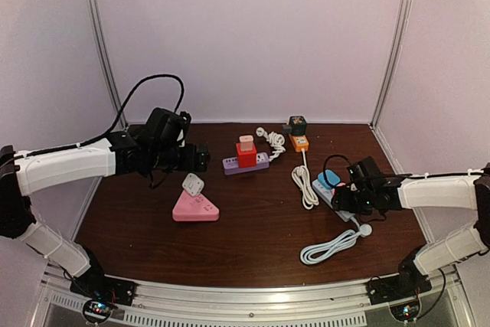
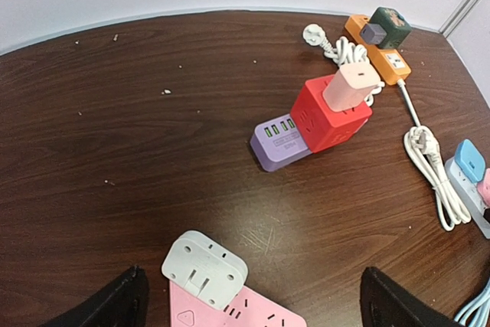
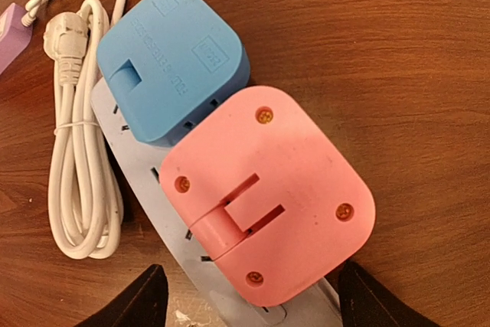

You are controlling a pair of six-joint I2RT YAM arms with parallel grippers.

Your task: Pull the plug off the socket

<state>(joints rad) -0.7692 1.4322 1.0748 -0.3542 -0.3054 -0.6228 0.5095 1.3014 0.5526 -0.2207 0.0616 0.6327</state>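
Observation:
A pink plug [image 3: 268, 204] and a blue plug [image 3: 172, 63] sit in a pale grey power strip [image 3: 145, 174] at the table's right [image 1: 329, 191]. My right gripper [image 3: 249, 281] is open, low over the strip. Its fingers [image 3: 130, 300] stand on either side of the pink plug's near end, apart from it. My left gripper [image 2: 253, 296] is open and empty, hovering at the back left [image 1: 200, 157]. Below it a white plug [image 2: 205, 268] sits in a pink triangular socket [image 2: 245, 315], also in the top view [image 1: 195, 208].
A purple strip [image 2: 277, 143] carries a red cube adapter [image 2: 329, 120] with a pink plug [image 2: 351, 86] on top. An orange strip [image 2: 379, 55] holds a dark cube [image 2: 387, 27]. White coiled cables lie by the grey strip [image 1: 305, 185] and near the front [image 1: 329, 244].

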